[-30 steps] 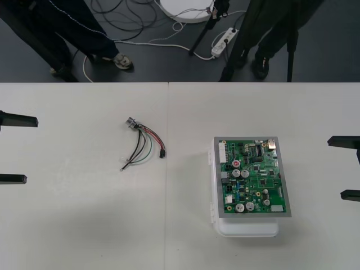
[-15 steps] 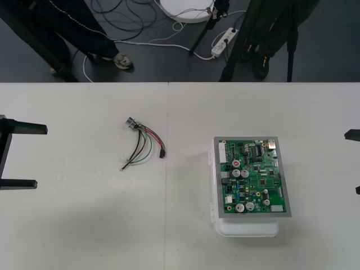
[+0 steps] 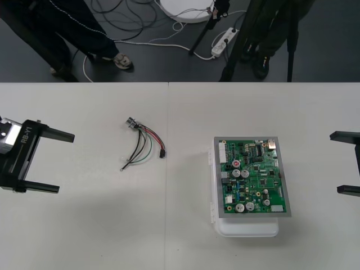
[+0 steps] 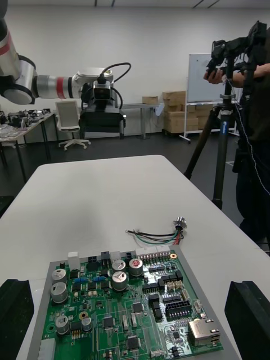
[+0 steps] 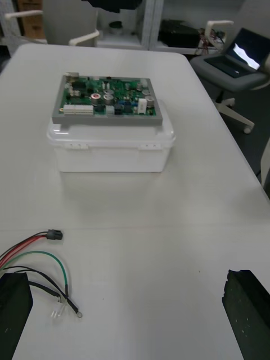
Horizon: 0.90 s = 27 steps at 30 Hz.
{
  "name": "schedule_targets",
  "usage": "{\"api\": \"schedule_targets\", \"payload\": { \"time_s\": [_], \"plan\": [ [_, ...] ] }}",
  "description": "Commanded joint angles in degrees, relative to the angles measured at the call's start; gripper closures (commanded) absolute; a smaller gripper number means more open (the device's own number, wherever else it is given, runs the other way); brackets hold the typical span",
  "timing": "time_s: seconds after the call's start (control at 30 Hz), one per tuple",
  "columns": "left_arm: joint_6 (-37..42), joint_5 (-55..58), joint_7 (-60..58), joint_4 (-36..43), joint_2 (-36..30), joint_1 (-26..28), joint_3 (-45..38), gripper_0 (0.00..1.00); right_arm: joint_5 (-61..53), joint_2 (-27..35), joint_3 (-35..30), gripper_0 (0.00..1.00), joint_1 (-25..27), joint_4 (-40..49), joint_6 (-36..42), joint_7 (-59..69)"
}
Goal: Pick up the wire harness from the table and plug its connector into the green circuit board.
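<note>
The left gripper (image 3: 66, 163) is coming in from its side toward the harness (image 3: 143, 145), its 2 fingers spread wide and holding nothing. The harness is lying untouched on the table (image 3: 101, 236), well left of the board (image 3: 253, 177). The right gripper (image 3: 334, 163) is waiting, open and empty, so the pick is only beginning
</note>
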State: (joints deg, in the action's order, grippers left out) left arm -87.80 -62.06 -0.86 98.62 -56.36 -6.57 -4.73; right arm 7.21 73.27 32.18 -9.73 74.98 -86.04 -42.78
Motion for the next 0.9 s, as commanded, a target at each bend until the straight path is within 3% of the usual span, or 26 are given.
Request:
{"api": "schedule_targets", "payload": {
  "time_s": [0.03, 0.47, 0.9],
  "plan": [
    [1.1, -3.8, 2.6, 0.2, -4.1, -5.8, 5.6, 0.0, -2.1, 2.8, 6.8, 0.0, -5.7, -2.4, -1.6, -5.7],
    [12.2, -18.0, 2.4, 2.0, -4.8, -14.3, 17.8, 0.0, -7.5, 2.8, 23.1, 0.0, -13.4, -5.0, -1.5, -11.9],
    [28.3, -35.7, 2.1, 3.2, -4.9, -23.0, 32.1, 0.0, -7.7, 1.7, 24.5, 0.0, -15.4, -5.4, -0.4, -15.4]
  ]
}}
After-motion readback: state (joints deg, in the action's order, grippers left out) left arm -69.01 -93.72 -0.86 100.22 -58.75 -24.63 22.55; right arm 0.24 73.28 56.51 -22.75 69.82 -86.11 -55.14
